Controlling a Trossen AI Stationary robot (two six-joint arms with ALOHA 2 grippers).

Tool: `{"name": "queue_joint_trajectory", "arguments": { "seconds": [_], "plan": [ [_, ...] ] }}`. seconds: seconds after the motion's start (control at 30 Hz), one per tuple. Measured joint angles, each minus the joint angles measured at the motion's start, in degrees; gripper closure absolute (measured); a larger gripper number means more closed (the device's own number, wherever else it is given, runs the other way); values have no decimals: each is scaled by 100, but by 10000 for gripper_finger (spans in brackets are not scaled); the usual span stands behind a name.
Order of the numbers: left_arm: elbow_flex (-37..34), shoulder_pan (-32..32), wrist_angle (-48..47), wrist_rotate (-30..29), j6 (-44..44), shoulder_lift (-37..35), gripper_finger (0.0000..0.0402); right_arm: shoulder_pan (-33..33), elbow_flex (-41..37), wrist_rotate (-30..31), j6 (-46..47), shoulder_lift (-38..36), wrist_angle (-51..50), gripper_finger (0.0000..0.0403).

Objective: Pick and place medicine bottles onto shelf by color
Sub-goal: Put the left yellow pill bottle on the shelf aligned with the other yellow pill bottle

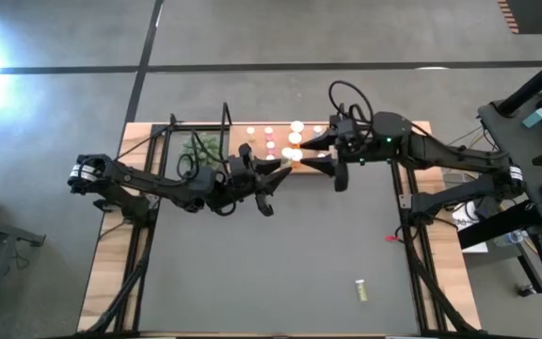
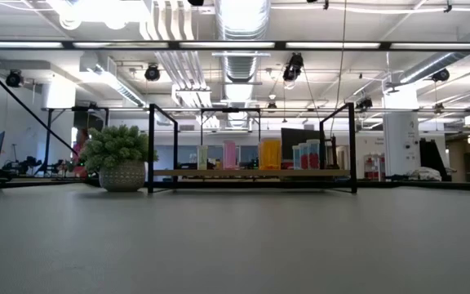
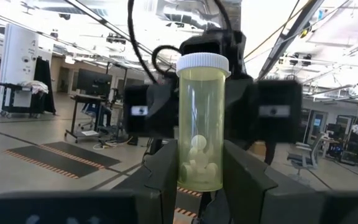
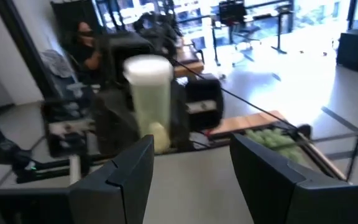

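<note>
Yellow-green medicine bottle (image 3: 200,121), upright in closed left claw (image 3: 201,171) near shelf (image 1: 412,127), apparently for handover; right claw (image 4: 191,162) stood open, empty.

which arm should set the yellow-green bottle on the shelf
Right, after the left hands it over. The left gripper is already shut on the yellow-green bottle, upright, beside the shelf. The right gripper faces it, open and empty.

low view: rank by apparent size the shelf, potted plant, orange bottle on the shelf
1. shelf, the widest by far, frame spanning mid-picture
2. potted plant, beside the shelf's end
3. orange bottle, smallest

All stand about equally far off, so nearness hardly skews the order.
</note>
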Motion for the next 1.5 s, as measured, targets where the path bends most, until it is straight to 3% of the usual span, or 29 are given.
{"name": "queue_joint_trajectory", "arguments": {
  "seconds": [0.27,1.07,1.5],
  "plan": [
    [-9,0,-2,0,6,0,314,384,100,-13,111,396,394,202],
    [-20,-16,-6,20,11,0,314,530,468,31,25,1074,896,202],
    [-20,-23,-15,63,54,0,315,530,468,33,218,1044,834,260]
  ]
}}
